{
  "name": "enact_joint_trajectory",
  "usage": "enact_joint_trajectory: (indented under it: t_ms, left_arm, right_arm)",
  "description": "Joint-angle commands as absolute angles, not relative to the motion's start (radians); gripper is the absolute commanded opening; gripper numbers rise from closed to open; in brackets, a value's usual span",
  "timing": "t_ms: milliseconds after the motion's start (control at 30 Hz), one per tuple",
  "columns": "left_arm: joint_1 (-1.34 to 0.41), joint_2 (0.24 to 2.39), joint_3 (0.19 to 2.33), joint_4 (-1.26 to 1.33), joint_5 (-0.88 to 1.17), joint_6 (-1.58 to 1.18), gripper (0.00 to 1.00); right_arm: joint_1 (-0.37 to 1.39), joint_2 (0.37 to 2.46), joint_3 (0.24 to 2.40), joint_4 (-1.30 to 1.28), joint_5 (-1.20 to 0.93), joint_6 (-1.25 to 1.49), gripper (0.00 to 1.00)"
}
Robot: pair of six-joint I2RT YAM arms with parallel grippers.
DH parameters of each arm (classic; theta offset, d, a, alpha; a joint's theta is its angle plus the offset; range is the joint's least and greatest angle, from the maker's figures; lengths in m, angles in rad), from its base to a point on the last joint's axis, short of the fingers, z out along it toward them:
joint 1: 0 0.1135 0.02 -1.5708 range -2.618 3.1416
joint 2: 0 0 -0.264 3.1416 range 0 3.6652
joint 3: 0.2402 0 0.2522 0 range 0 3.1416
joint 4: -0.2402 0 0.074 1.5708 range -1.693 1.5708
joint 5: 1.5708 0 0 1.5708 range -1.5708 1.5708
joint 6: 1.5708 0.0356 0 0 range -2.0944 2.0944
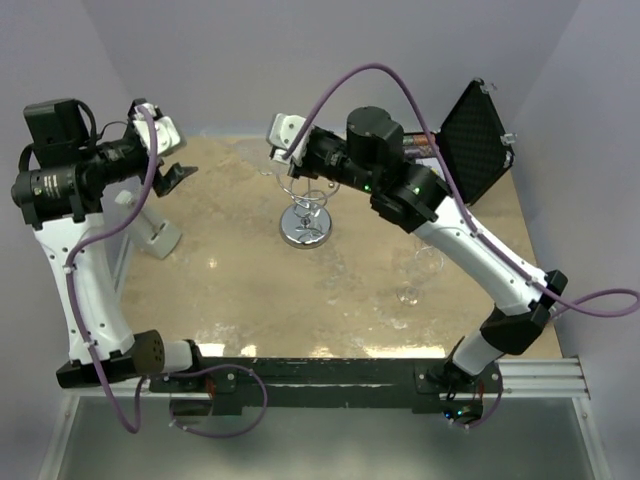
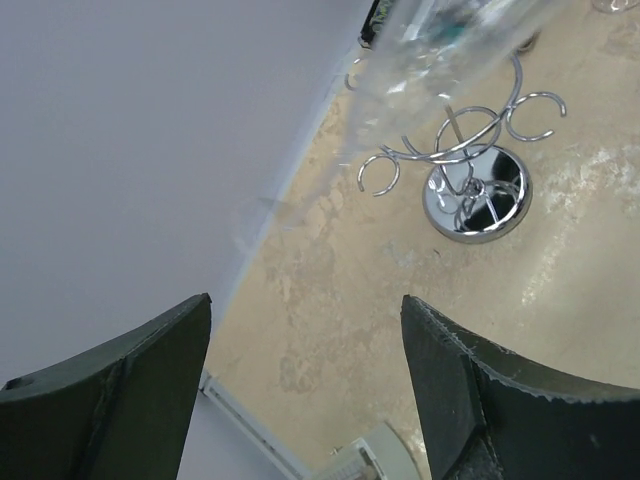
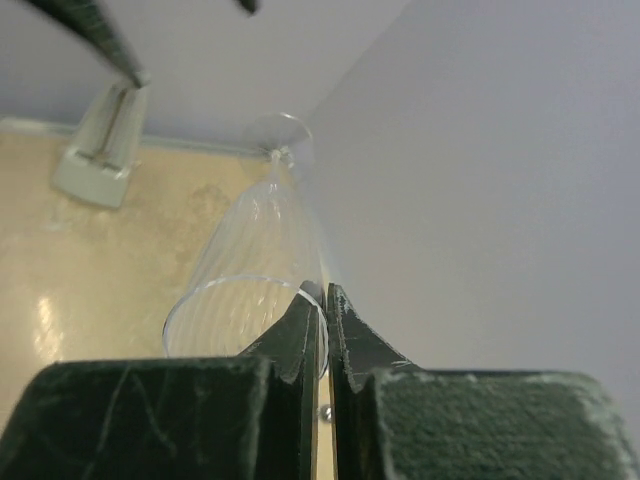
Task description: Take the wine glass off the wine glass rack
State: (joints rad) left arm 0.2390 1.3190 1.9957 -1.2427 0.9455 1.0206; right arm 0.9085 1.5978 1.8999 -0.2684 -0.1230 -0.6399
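The chrome wine glass rack [image 1: 306, 218] stands mid-table on its round mirror base; it also shows in the left wrist view [image 2: 470, 160]. My right gripper [image 1: 287, 155] is shut on the rim of a clear wine glass [image 3: 250, 250]. It holds the glass clear of the rack, tipped sideways, with the foot pointing away toward the left wall. The glass shows faintly in the top view [image 1: 260, 158] and at the top of the left wrist view [image 2: 440, 50]. My left gripper [image 1: 176, 176] is open and empty, in the air left of the rack [image 2: 305, 330].
A second wine glass [image 1: 422, 270] stands on the table at the right. An open black case [image 1: 475, 125] stands at the back right. A white block [image 1: 160, 235] sits at the left, also in the right wrist view [image 3: 100, 140]. Grey walls close the back and sides.
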Motion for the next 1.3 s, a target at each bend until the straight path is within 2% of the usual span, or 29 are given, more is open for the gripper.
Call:
enact_joint_trajectory:
  t_ms: [0,100,200,300,467,533,867,1067,1267]
  left_arm:
    - [0.238,1.332,1.964,-1.069,1.055,0.946,0.8]
    - [0.233,1.302,1.864,-1.049,1.123,1.003,0.8]
    - [0.175,1.266,1.74,-1.006,1.092,1.063,0.81]
    - [0.024,1.24,1.634,-0.977,1.017,1.106,0.81]
    - [-0.234,1.204,1.496,-0.779,0.904,0.925,0.8]
    - [-0.282,1.197,1.457,-0.726,0.881,0.873,0.8]
    - [-0.291,1.215,1.408,-0.611,0.864,0.747,0.78]
    - [-0.302,1.207,1.378,-0.614,0.859,0.736,0.77]
    - [-0.318,1.183,1.338,-0.606,0.851,0.715,0.77]
  right_arm:
    - [0.902,1.601,2.054,-0.772,-0.233,-0.687,0.0]
    - [0.899,1.612,2.068,-0.987,-0.23,-0.721,0.0]
    - [0.891,1.562,1.932,-1.015,-0.198,-0.698,0.0]
    - [0.891,1.534,1.781,-1.017,-0.129,-0.664,0.0]
    - [0.876,1.441,1.617,-1.019,-0.003,-0.692,0.0]
    - [0.853,1.401,1.563,-1.02,0.029,-0.696,0.0]
    - [0.756,1.247,1.333,-1.025,0.084,-0.699,0.0]
    - [0.55,1.305,1.376,-1.025,0.127,-0.804,0.0]
    - [0.41,1.411,1.439,-1.022,0.075,-0.853,0.0]
